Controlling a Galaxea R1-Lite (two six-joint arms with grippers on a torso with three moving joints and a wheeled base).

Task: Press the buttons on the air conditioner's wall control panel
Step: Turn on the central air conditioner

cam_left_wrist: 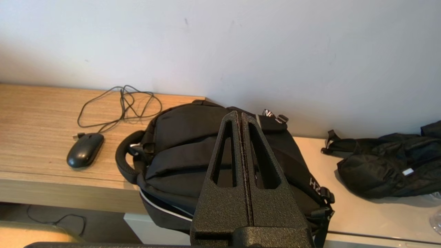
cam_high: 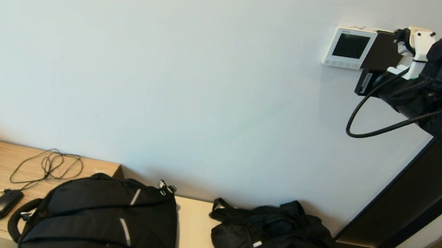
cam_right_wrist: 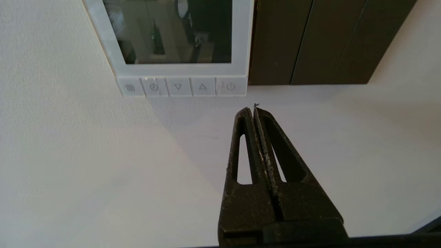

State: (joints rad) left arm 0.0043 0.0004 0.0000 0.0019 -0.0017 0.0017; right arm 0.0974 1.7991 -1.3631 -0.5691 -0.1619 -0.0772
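Right gripper (cam_right_wrist: 254, 109), jaws closed, sits just below the buttons (cam_right_wrist: 182, 86) on the control panel (cam_right_wrist: 241, 41); misaimed, it hits bare wall.

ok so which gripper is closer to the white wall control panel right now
Right. The right gripper, shut, sits just below the control panel, under its buttons. The left gripper, shut, hangs far off over the black backpack.

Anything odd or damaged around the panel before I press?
Nothing stands out. The panel sits square on the wall with a dark screen, its buttons intact. The right gripper, shut, hangs just short of them.
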